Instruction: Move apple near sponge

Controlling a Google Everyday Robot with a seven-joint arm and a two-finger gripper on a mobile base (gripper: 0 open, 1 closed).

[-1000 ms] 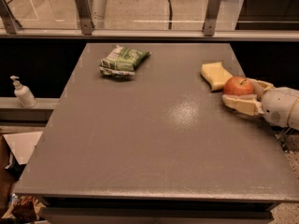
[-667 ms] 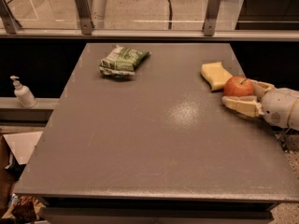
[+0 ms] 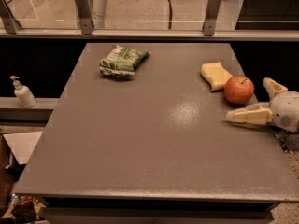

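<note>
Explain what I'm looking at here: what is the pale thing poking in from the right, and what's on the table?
This is one camera's view, looking down across a grey table. The pale thing at the right edge is a robot arm's hand, its two fingers spread open. It holds nothing: the red apple rests on the table by those fingers, close beside a yellow sponge. Farther back on the left lies a green and white snack bag. A pump bottle stands on a ledge off the table's left side.

End effector [image 3: 250, 101], fingers apart, far right
</note>
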